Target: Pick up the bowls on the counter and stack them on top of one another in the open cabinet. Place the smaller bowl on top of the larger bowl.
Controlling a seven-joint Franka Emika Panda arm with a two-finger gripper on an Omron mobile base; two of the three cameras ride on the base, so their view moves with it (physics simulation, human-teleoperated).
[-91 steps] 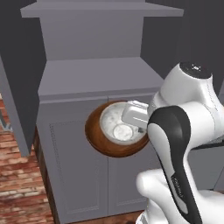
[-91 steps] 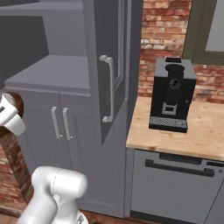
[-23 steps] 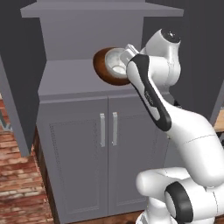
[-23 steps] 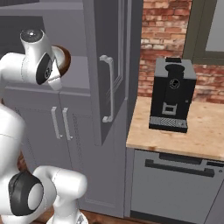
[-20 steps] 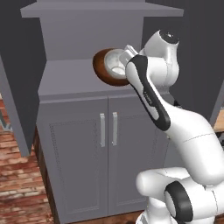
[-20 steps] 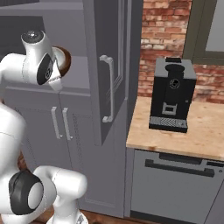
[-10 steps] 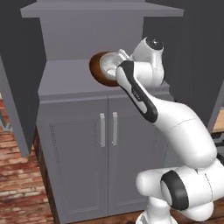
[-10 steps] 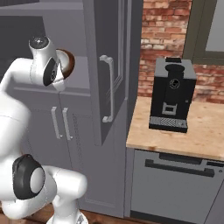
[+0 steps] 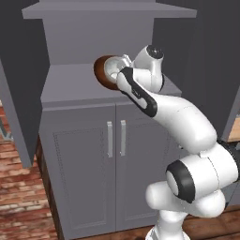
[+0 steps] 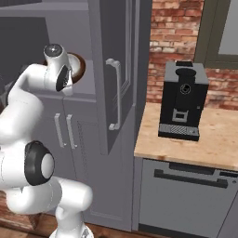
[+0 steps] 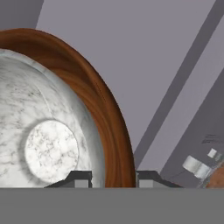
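Two dark fingertips of the gripper (image 11: 113, 178) pinch the rims of both bowls together: the white marbled smaller bowl (image 11: 43, 140) nested inside the brown wooden larger bowl (image 11: 103, 109), tilted on edge. Beyond them lies the grey shelf of the open cabinet (image 9: 70, 84).

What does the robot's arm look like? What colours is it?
The arm is glossy white and rounded, like fat tubes joined together, with dark grey bands and caps at its joints. A dark strip runs along the link near its top. The end effector has two small dark fingertips. No cables show, but there is small pale lettering on the dark strip.
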